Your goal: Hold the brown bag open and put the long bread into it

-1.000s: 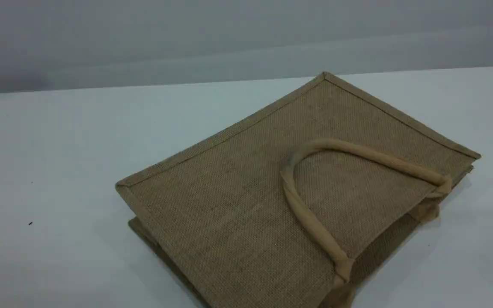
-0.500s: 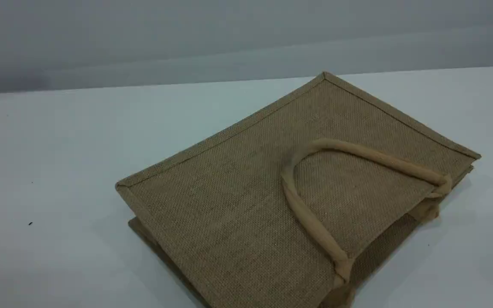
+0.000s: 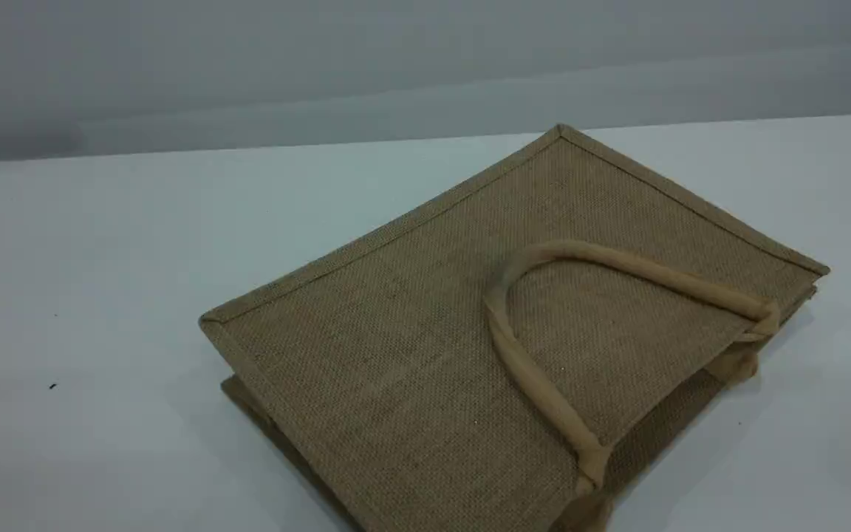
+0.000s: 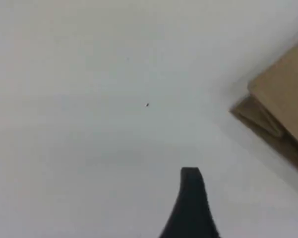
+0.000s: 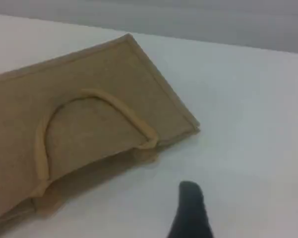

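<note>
The brown bag (image 3: 425, 347) lies flat on the white table, its mouth towards the lower right. One beige handle (image 3: 536, 377) rests folded back on the top panel. The other handle (image 3: 739, 363) peeks out under the mouth edge. The long bread is out of view in every frame. Neither arm appears in the scene view. Only one dark fingertip (image 4: 191, 181) of my left gripper shows, over bare table, left of a bag corner (image 4: 282, 99). A single fingertip (image 5: 190, 196) of my right gripper hovers off the bag's mouth side (image 5: 89, 74), near the handle (image 5: 114, 104). Nothing is held by either.
White tabletop (image 3: 86, 295) stretches left of the bag and a strip lies to its right (image 3: 839, 414). A grey wall (image 3: 322, 66) rises behind the table's far edge. A tiny dark speck (image 3: 52, 386) sits on the left.
</note>
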Action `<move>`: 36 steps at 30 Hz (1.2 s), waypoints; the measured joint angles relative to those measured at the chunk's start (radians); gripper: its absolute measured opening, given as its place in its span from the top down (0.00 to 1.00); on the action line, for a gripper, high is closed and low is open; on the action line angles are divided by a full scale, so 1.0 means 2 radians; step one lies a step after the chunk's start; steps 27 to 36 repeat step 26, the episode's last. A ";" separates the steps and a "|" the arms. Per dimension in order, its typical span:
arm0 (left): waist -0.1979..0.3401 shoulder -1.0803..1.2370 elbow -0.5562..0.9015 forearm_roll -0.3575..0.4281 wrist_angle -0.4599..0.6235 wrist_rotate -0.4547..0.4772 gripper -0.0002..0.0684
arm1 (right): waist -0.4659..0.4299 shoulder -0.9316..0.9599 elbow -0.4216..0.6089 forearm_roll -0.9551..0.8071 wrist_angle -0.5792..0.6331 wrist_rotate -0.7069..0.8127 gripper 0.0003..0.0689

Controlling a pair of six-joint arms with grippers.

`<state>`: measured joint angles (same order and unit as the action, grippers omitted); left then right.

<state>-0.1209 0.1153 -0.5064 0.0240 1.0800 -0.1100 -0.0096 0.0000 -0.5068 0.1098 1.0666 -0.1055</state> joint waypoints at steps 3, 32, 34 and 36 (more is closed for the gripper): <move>0.000 -0.018 0.000 0.000 0.000 0.000 0.27 | 0.000 0.000 0.000 0.000 0.000 0.000 0.34; 0.040 -0.058 0.000 0.000 0.000 0.000 0.27 | 0.000 0.000 0.000 0.000 0.000 0.000 0.34; 0.040 -0.058 0.000 0.000 0.000 0.000 0.27 | 0.000 0.000 0.000 0.000 0.000 0.000 0.34; 0.040 -0.058 0.000 0.000 0.000 0.000 0.27 | 0.000 0.000 0.000 0.000 0.000 0.000 0.34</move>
